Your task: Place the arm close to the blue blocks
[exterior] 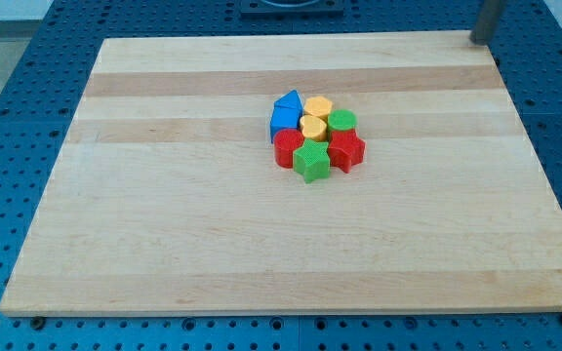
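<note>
At the view's top right corner, my dark rod enters the frame at a slight slant, and my tip [478, 41] ends right by the far right corner of the desk [164, 224], a pale wooden board lying on a blue perforated surface [8, 117]. Only a short stub of the rod shows; the rest of my arm is out of frame. I carry no pincer, so nothing is open, closed or held, and my tip touches no block.

All the blocks sit packed in one tight cluster a little above the middle of the desk, well apart from my tip, down and to the view's left of it. The two blue blocks form the cluster's left edge: a blue block with a peaked top [288, 100] toward the view's top, and a blue cube-like block [283, 121] touching it just below. To their right are two yellow rounded blocks [319, 105] [313, 126], one behind the other, and a green cylinder [341, 120] at the right edge. Along the cluster's near side sit a red cylinder [287, 147], a green star-shaped block [311, 162] and a red star-shaped block [347, 149].
</note>
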